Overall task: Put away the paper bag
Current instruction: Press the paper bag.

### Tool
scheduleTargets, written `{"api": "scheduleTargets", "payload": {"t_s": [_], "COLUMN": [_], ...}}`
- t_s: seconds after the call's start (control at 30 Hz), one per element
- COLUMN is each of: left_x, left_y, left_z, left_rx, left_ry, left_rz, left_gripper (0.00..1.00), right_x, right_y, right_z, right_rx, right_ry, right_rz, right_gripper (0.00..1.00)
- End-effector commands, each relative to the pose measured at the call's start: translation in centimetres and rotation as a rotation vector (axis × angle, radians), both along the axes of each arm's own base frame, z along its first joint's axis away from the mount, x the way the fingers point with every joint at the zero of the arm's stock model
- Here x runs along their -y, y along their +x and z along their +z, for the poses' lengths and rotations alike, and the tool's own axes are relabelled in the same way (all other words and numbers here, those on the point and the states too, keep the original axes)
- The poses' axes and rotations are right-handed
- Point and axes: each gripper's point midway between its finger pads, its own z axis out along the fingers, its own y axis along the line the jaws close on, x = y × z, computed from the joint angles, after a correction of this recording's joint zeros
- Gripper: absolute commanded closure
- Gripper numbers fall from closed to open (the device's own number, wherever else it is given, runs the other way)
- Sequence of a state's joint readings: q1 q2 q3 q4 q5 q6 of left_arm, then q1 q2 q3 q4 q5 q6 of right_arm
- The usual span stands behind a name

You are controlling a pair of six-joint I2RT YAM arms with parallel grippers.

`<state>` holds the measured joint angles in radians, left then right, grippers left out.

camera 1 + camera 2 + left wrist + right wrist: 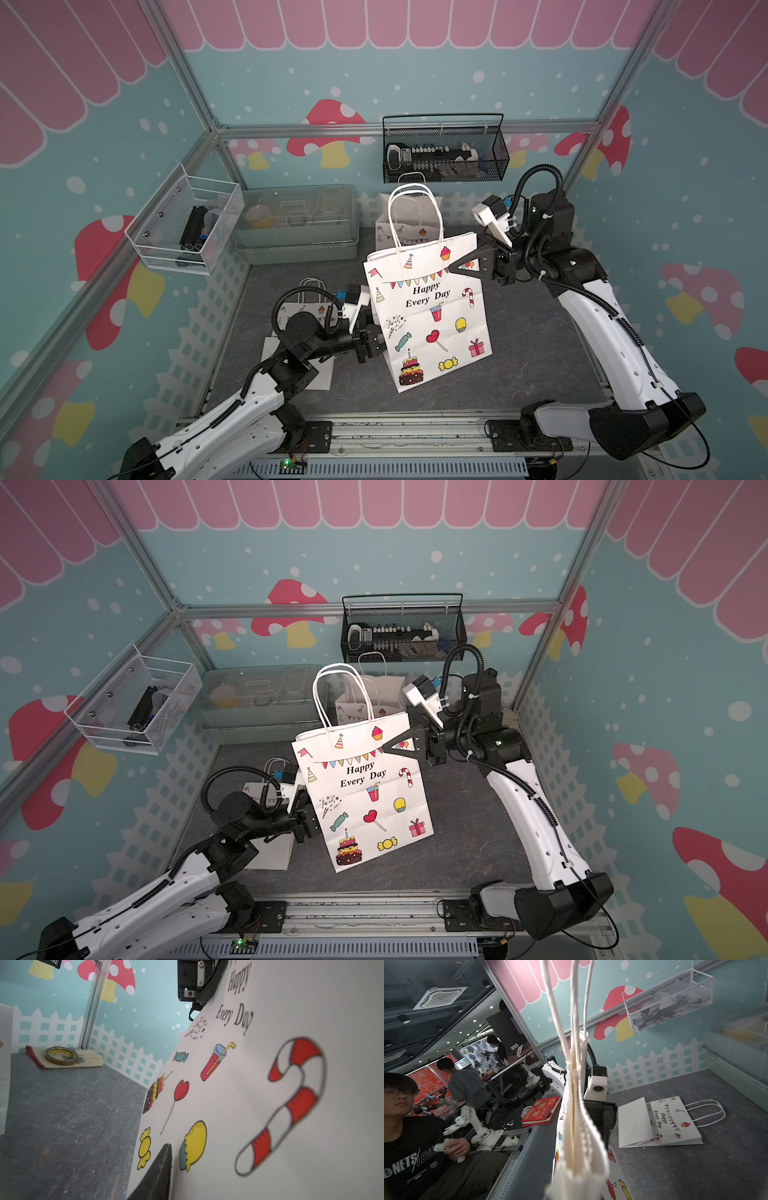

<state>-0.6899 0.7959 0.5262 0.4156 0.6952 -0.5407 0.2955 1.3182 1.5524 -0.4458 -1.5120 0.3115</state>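
**Desk:** What sits nearest the front rail?

**Photographer:** The left gripper (379, 338), low at the left edge of the paper bag (428, 316). In the left wrist view one finger (158, 1174) shows just beside the printed face. Whether the jaws have closed on the paper cannot be told.

**Desk:** And the bag itself?

**Photographer:** It is partly opened out and tilted over the middle of the dark tabletop (523, 332), handles up. The right gripper (453, 269), jaws fully closed, pinches its upper right corner.

**Desk:** Farther back?

**Photographer:** A folded bag (660, 1126) lies flat under the left arm. Another bag (409, 218) stands at the back wall, below a black mesh basket (444, 166).
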Motion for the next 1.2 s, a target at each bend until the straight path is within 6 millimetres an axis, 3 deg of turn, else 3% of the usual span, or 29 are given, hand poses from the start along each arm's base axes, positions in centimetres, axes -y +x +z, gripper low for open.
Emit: {"api": "scheduleTargets", "payload": {"t_s": [0.0,0.07,0.13,0.4,0.7,0.87,1.07,1.17], "left_x": [-0.4,-0.6,-1.3,-3.6,-3.8,-4.5,-7.5,-7.5], "left_y": [0.3,0.0,-0.4,-1.2,-1.4,-0.4,0.6,0.4], "left_z": [1.4,1.4,1.9,5.8,10.7,11.8,12.9,13.2], "left_rx": [0.029,0.028,0.035,0.052,0.081,0.110,0.135,0.142], "left_ry": [-0.004,0.005,0.000,-0.091,-0.178,-0.151,-0.150,-0.130], "left_rz": [0.043,0.041,0.056,0.079,0.047,0.125,0.285,0.277], "left_gripper": [0.68,0.65,0.53,0.26,0.22,0.22,0.23,0.23], "right_x": [-0.2,-0.4,-0.3,0.3,0.9,1.1,1.3,1.3], "right_y": [0.4,1.2,1.4,1.2,0.2,-0.5,-1.1,-1.0], "right_z": [0.4,0.4,0.2,-0.4,-1.1,-1.6,-1.9,-2.2], "right_rx": [0.016,0.005,0.007,0.020,0.037,0.037,0.057,0.045], "right_ry": [0.004,0.020,0.032,0.041,0.052,0.057,0.050,0.049], "right_rz": [-0.051,-0.101,-0.138,-0.250,-0.301,-0.302,-0.299,-0.307], "right_gripper": [1.00,1.00,1.00,1.00,1.00,1.00,1.00,1.00]}}
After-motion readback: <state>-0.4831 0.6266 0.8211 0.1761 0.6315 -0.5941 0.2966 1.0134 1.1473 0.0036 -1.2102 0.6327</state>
